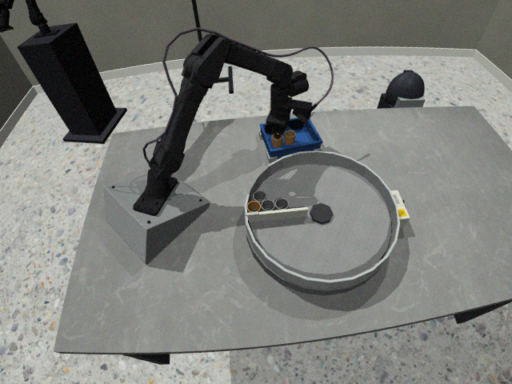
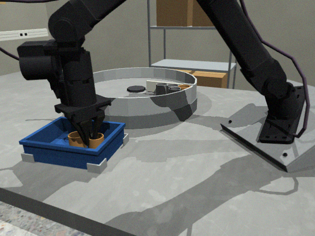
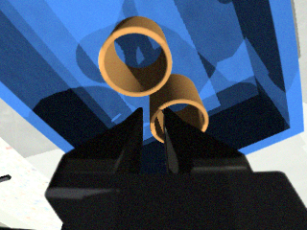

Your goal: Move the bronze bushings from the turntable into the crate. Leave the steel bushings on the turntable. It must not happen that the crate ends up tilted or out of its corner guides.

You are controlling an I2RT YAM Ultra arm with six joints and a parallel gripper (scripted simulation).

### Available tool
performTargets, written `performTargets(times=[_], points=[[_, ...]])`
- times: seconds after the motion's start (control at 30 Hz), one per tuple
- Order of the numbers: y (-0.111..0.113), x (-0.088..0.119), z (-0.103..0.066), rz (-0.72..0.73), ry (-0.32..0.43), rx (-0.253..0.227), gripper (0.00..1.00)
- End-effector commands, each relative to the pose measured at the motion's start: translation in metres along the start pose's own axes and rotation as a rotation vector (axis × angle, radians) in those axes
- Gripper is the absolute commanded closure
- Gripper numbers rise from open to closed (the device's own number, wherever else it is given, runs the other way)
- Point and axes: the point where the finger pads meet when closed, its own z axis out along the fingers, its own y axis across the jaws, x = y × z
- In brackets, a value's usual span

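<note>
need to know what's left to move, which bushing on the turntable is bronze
The orange-brown bushing, beside the rim at the divider's outer end; the other three are grey.
</note>
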Motion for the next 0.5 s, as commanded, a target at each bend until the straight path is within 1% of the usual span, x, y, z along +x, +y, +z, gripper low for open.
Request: performTargets(times=[0.0,0.33,0.47], points=[[0.004,-0.002,-0.015,-0.003,-0.034,-0.020,0.84],[0.004,-0.002,-0.016,-0.003,-0.034,-0.020,0.84],[0.007,-0.007,-0.026,-0.004,-0.046,-0.030,0.84]])
